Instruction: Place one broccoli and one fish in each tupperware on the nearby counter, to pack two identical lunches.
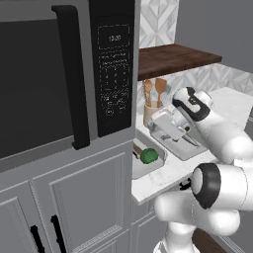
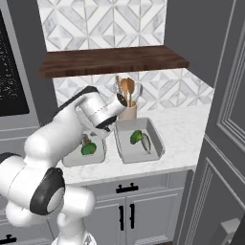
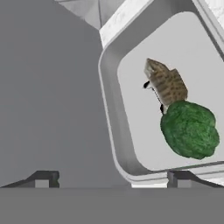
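Two pale-grey tupperware trays sit side by side on the white counter. The left tupperware holds a broccoli and a fish. In the right tupperware lie another broccoli and a grey fish. My gripper hangs open just above the left tupperware, with nothing between its fingers. In the hand view the brown fish touches the broccoli inside that tray. The left base view shows the same broccoli in the left tupperware.
A tan crock with wooden utensils stands behind the trays, under a dark wooden shelf. A tall black microwave and its cabinet wall close off the left side. Grey cabinets rise on the right.
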